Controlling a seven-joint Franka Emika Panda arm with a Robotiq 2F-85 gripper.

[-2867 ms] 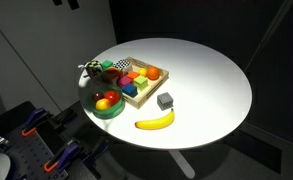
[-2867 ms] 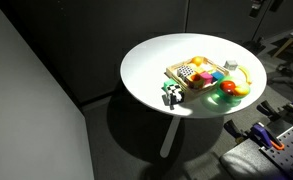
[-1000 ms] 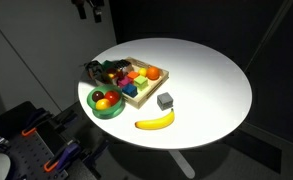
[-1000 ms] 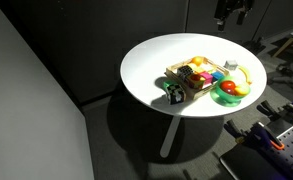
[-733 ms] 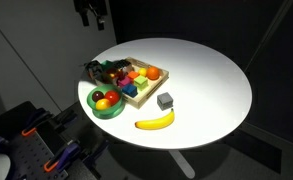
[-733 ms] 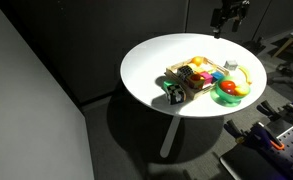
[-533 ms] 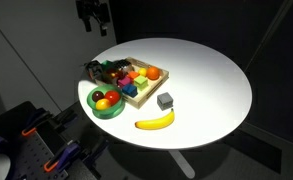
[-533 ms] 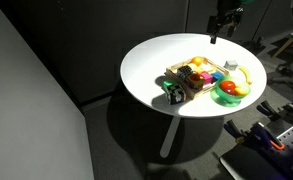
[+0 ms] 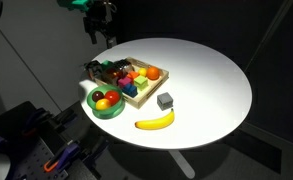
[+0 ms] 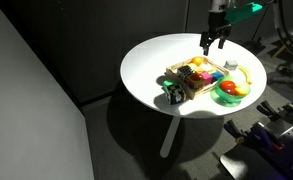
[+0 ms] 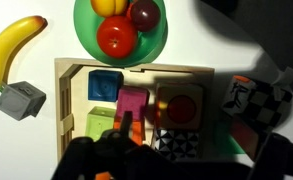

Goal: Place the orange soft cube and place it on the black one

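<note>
My gripper (image 9: 99, 37) hangs open and empty above the far side of the wooden tray (image 9: 151, 84); it also shows in an exterior view (image 10: 212, 41). In the wrist view its dark fingers fill the bottom edge. The orange soft cube (image 11: 136, 130) lies in the tray below a pink block (image 11: 133, 103), partly shaded by the gripper. A green cube lies on the table just outside the tray, beside a black-and-white patterned cube (image 11: 241, 95). In an exterior view these things (image 9: 91, 70) lie at the tray's end.
The tray holds several coloured blocks, among them a blue one (image 11: 106, 85) and one with a red circle (image 11: 181, 105). A green bowl of fruit (image 9: 106, 103), a grey cube (image 9: 165, 100) and a banana (image 9: 155, 121) lie next to the tray on the round white table (image 9: 211, 75).
My gripper has come down from the top of the views and moved closer to the tray. The things on the table have not moved.
</note>
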